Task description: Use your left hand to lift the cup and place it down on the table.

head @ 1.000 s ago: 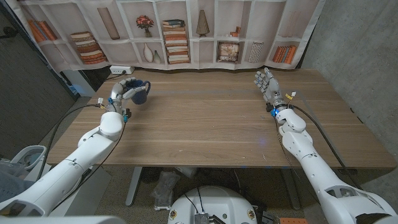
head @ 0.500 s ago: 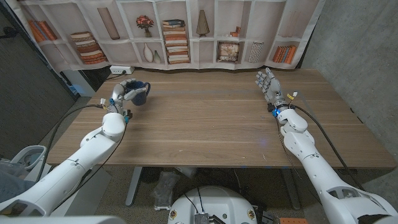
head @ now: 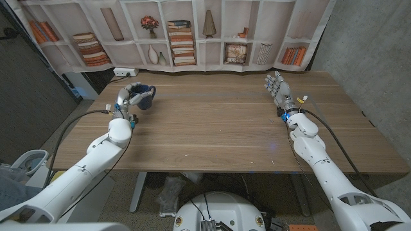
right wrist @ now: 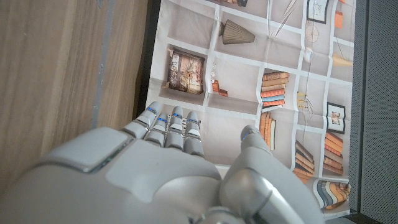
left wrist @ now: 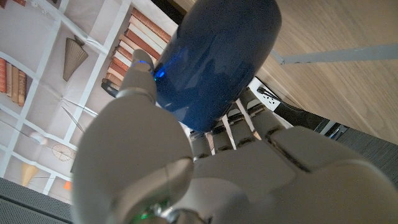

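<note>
Compared with the earlier head frames, the left hand (head: 128, 96) and the cup (head: 144, 96) sit in nearly the same place; the right hand (head: 276, 86) holds its position.

Head view: one dark blue cup is present, at the far left corner of the bench (head: 212, 122), gripped by the left hand. Whether its base touches the wood cannot be confirmed from this angle. The cup lies on the far side of the palm, with the fingers wrapped round its far wall. Its opening faces roughly upward, so its long axis is close to vertical. The left hand is the hand nearer the cup by a wide margin; the right hand stands well apart at the far right of the bench, fingers extended and spread, holding nothing. Two arms and two hands are counted, one cup.

Left wrist view: the left hand (left wrist: 205, 168) has its thumb (left wrist: 140, 74) pressed on one side of the cup (left wrist: 217, 56) and its fingers (left wrist: 249, 118) curled against the opposite side, pinching the body.

Right wrist view: the right hand (right wrist: 168, 168) shows fingers (right wrist: 171, 127) straight, side by side, with the thumb set apart; nothing is between them.

Judgement: setting down requires a straight descent along the cup's vertical axis.
</note>
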Controlling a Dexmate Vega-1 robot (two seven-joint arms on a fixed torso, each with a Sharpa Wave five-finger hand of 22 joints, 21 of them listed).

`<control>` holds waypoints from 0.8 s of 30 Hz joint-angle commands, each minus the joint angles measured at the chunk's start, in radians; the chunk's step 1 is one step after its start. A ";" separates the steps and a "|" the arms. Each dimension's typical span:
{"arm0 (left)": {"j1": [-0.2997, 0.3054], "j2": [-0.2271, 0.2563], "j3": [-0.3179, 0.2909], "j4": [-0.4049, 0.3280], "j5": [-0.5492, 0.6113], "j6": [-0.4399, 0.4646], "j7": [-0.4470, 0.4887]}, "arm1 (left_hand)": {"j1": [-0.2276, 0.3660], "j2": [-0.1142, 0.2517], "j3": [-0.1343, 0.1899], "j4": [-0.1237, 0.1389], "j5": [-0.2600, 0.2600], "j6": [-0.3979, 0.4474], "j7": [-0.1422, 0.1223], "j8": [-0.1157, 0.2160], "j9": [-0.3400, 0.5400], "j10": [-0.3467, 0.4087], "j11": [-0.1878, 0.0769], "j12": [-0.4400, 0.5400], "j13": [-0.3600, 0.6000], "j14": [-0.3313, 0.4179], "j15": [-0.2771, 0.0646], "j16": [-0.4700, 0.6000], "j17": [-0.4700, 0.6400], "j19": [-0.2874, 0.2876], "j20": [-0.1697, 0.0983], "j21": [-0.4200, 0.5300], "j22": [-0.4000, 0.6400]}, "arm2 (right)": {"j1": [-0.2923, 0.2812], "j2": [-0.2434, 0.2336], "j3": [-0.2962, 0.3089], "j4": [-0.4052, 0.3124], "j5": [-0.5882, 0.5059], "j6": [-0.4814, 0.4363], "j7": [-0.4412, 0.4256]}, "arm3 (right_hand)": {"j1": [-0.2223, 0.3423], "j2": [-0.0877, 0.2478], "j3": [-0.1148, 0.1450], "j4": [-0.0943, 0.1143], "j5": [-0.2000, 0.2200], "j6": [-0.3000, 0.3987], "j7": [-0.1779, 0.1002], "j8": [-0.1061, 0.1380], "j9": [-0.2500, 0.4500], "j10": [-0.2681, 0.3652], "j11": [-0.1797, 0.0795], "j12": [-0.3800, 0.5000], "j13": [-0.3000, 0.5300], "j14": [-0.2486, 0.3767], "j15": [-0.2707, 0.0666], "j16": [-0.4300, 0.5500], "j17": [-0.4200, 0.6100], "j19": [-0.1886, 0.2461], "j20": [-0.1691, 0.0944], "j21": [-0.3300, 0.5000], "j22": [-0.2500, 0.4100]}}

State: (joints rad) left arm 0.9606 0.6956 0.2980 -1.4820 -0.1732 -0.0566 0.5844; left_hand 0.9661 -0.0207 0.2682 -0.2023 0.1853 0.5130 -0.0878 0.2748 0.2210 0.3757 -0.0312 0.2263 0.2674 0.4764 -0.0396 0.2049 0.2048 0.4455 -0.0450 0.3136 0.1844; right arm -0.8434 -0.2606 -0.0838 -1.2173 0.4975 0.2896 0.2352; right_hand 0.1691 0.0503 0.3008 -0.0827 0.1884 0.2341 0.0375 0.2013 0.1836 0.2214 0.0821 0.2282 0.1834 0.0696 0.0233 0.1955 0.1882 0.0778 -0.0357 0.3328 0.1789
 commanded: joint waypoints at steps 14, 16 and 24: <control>-0.059 -0.075 0.034 0.188 0.009 -0.189 0.015 | 0.091 0.135 0.088 0.076 0.005 0.011 -0.004 0.000 0.002 0.129 -0.124 0.005 0.003 0.016 -0.101 0.004 0.001 0.000 -0.005 -0.005 0.004 | -0.003 0.004 -0.008 -0.013 -0.016 -0.009 -0.019 | 0.004 0.009 0.001 -0.004 -0.001 0.008 -0.001 -0.004 0.006 0.009 -0.001 -0.005 0.006 0.008 -0.002 -0.002 0.003 0.008 -0.028 -0.004 0.005; -0.065 -0.081 0.038 0.205 0.006 -0.200 0.011 | 0.091 0.135 0.088 0.076 0.005 0.013 -0.005 0.001 0.002 0.130 -0.123 0.005 0.003 0.017 -0.100 0.004 0.002 0.000 -0.005 -0.005 0.004 | -0.007 0.003 -0.006 -0.020 -0.016 -0.013 -0.024 | 0.004 0.009 0.001 -0.004 -0.001 0.008 -0.001 -0.004 0.006 0.010 0.001 -0.004 0.006 0.008 -0.002 -0.002 0.003 0.008 -0.028 -0.004 0.005; -0.081 -0.095 0.047 0.248 0.000 -0.222 0.008 | 0.090 0.134 0.089 0.076 0.005 0.018 -0.006 0.001 0.002 0.129 -0.126 0.004 0.004 0.017 -0.101 0.004 0.002 0.000 -0.006 -0.006 0.004 | -0.010 -0.006 -0.007 -0.031 -0.019 -0.031 -0.038 | 0.004 0.009 0.000 -0.004 -0.001 0.009 -0.002 -0.004 0.006 0.009 -0.002 -0.005 0.006 0.008 -0.003 -0.002 0.003 0.009 -0.028 -0.006 0.005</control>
State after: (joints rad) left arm 0.9015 0.6235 0.3329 -1.2972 -0.1644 -0.2378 0.5976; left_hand 0.9661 -0.0207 0.2725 -0.2066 0.1849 0.5183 -0.0930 0.2748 0.2207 0.3755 -0.0314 0.2225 0.2673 0.4764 -0.0396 0.2010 0.2048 0.4441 -0.0464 0.3136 0.1844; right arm -0.8465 -0.2569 -0.0900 -1.2306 0.4833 0.2798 0.2163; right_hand 0.1691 0.0503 0.3009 -0.0826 0.1884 0.2340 0.0375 0.2013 0.1886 0.2214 0.0821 0.2282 0.1834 0.0696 0.0233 0.1955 0.1882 0.0777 -0.0357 0.3290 0.1789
